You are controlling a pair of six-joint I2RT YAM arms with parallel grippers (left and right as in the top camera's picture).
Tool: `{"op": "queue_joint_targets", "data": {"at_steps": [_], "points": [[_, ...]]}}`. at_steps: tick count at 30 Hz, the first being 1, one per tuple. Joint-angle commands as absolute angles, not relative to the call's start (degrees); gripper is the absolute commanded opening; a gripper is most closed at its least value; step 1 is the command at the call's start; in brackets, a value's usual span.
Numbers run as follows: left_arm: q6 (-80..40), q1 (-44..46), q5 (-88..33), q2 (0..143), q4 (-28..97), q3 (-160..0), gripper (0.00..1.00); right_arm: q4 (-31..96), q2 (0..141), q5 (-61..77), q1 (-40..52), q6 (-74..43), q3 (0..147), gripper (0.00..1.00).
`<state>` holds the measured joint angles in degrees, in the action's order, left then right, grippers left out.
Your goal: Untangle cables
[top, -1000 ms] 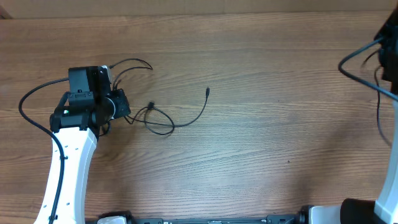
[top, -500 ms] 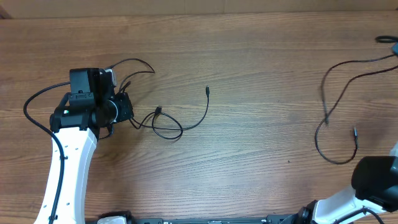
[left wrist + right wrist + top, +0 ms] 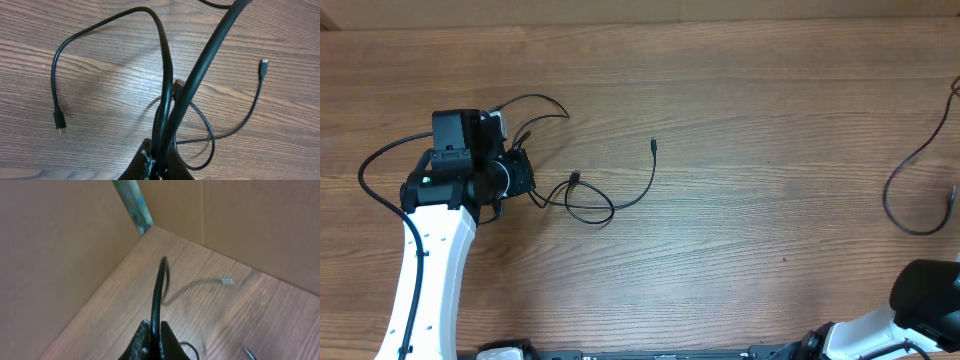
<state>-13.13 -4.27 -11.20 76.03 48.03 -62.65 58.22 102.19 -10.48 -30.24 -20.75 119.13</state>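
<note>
— Left tool point(image 3: 159, 161)?
— Clenched on bunched cables point(image 3: 167, 70), anchoring the tangle on the desk point(image 3: 740, 260).
— Right tool point(image 3: 152, 337)?
— Clamped on one cable point(image 3: 157, 292), held far from left tool, likely to separate it.

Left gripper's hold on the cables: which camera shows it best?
Left wrist: the cables run straight into the shut left gripper. Overhead, the gripper's own body hides the pinch. Right wrist doesn't show it.
</note>
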Motion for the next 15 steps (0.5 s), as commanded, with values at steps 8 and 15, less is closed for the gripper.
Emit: {"op": "queue_joint_targets", "data": {"at_steps": [8,15], "points": [[-10.9,-4.4,-12.1,75.3,47.8,-63.9,0.04,70.1,106.5,-10.7,-30.4,-21.0,120.0,0.04],[-10.2,-4.4,-12.1,75.3,47.7,-63.9,0.04,70.9,107.8,-10.7,-30.4,-21.0,120.0,0.11]]}}
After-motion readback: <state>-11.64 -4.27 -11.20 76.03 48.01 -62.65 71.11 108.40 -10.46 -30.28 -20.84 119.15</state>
